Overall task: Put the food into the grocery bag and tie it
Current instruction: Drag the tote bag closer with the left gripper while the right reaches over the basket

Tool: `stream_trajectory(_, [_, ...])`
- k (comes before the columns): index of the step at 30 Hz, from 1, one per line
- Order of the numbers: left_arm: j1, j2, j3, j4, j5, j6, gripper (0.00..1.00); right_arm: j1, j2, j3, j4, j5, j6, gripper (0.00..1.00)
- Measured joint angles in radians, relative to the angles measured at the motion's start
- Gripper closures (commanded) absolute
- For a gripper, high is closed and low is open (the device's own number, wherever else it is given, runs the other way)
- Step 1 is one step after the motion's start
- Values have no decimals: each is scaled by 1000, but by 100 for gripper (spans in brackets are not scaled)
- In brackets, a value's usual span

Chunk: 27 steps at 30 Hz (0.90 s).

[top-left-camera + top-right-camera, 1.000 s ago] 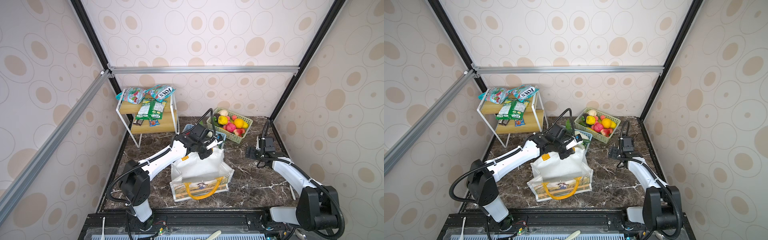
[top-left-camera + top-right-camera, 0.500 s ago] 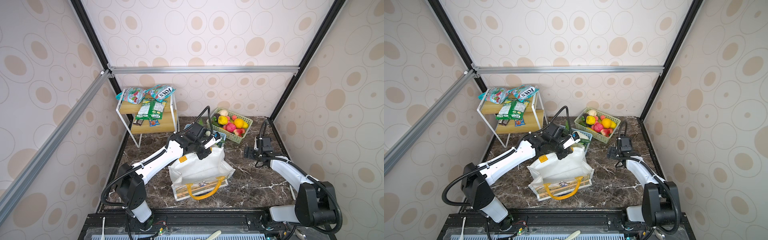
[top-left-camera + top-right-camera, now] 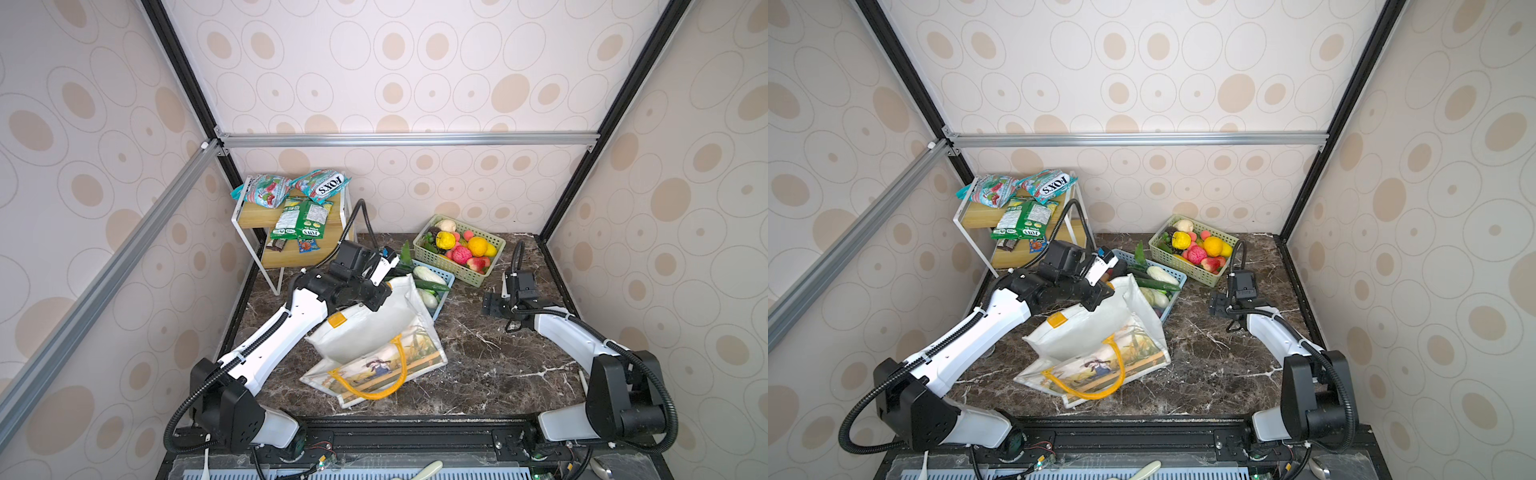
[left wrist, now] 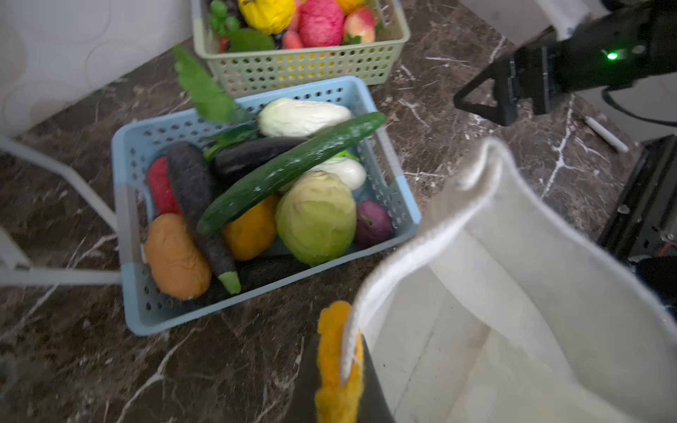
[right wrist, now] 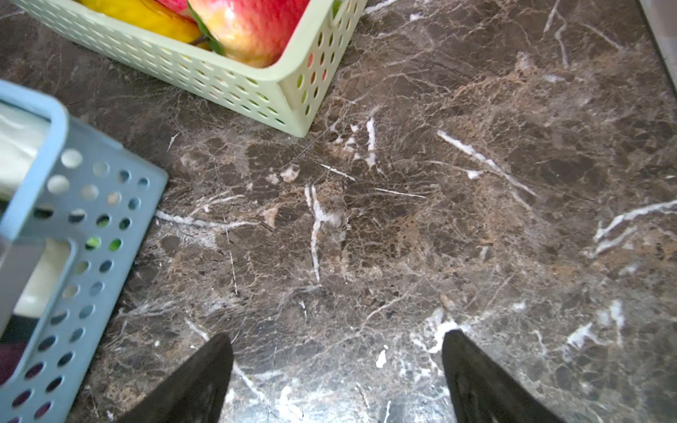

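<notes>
Grocery bag [image 3: 374, 332] lies nearest the robot bases, mid-counter [image 3: 490, 365]. It is tilted, with the printed side and front handle [image 3: 374, 388] facing forward and the mouth open toward the baskets.

Left claw [image 4: 339, 370] is clenched on the bag's far rim, at the orange root of the second handle. The pinch seems to take in the white hem too, though the wrist view is blurred there.

Right claw [image 5: 337, 340] is released, jaws wide and holding nothing. It hovers over bare counter, to the right of the bag and apart from it.

The food [image 3: 459, 253] lies in two baskets behind the bag. The blue basket [image 4: 124, 219], just beside the bag's mouth, holds a cucumber [image 4: 293, 164], a cabbage [image 4: 315, 219] and other vegetables. The green basket [image 3: 471, 274], just behind it, holds the fruits.

At far left, a wooden shelf [image 3: 249, 218] carries snack packets [image 3: 301, 216].
</notes>
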Motion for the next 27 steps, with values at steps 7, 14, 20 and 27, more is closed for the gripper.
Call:
stream_trajectory(7, [115, -42, -68, 11, -64, -158, 100, 47, 2, 53, -21, -40, -45, 7])
stream_trajectory(14, [173, -56, -81, 17, -98, -254, 100, 80, 5, 63, -43, -48, -70, 7])
stream_trajectory(20, [209, -65, -82, 11, -99, -306, 100, 97, 14, 64, -54, -55, -83, 7])
stream_trajectory(27, [235, -65, -72, -16, -133, -381, 100, 129, 37, 135, -82, -79, -103, 9])
